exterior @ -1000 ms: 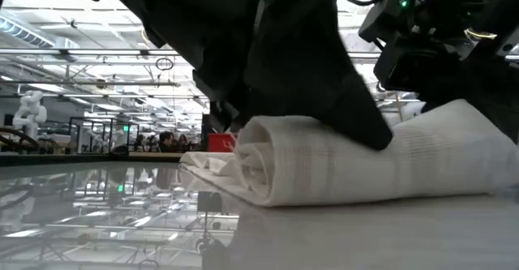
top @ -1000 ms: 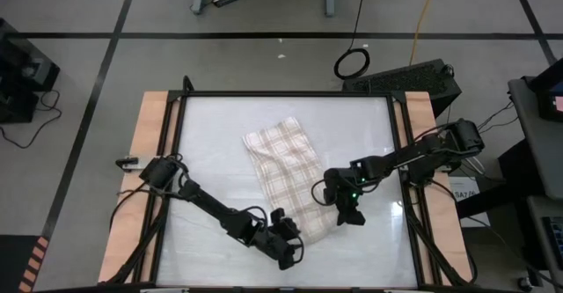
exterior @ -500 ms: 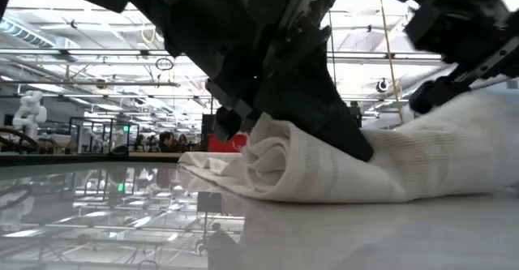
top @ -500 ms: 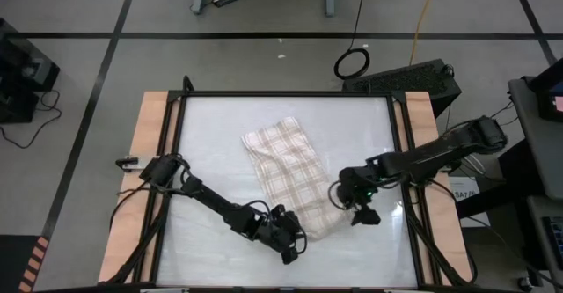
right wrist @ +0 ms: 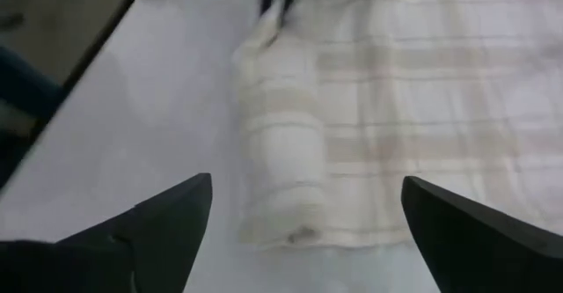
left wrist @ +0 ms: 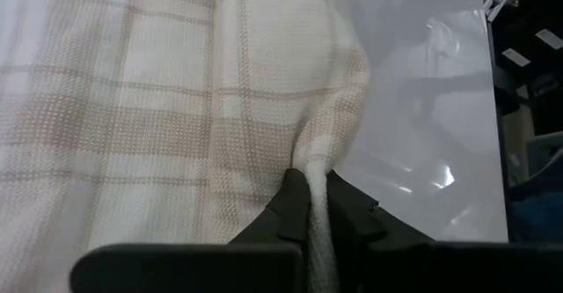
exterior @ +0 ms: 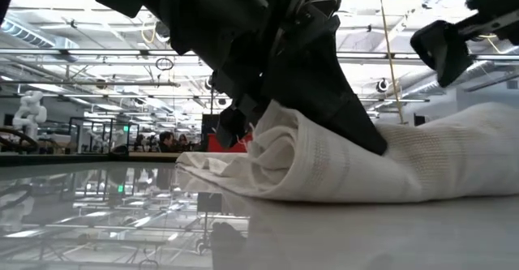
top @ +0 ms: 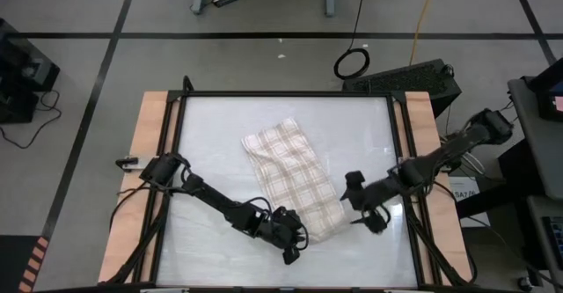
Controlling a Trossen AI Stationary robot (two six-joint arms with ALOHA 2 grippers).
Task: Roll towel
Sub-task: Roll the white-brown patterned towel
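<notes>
Pinched tight, the left gripper (top: 293, 238) is clamping a fold of the towel (top: 292, 177) at the rolled near end; in the left wrist view its two dark fingers (left wrist: 292, 207) are pressing together with a ridge of plaid fabric squeezed between them. Spread wide and holding nothing, the right gripper (top: 366, 212) is hovering over bare table (top: 211, 135) just beside the towel's right edge, apart from the cloth; in the right wrist view its fingers (right wrist: 167, 212) are standing far apart with the roll lying between and beyond them.

The towel is lying diagonally near the middle of the table, its far part spread flat and its near end curled into a loose roll. In the low view the roll (exterior: 292, 160) is resting on the glossy tabletop with its spiral end facing the camera, and the left arm is bearing down on it from above, while the right gripper (exterior: 446, 47) is hanging raised at the upper right.
</notes>
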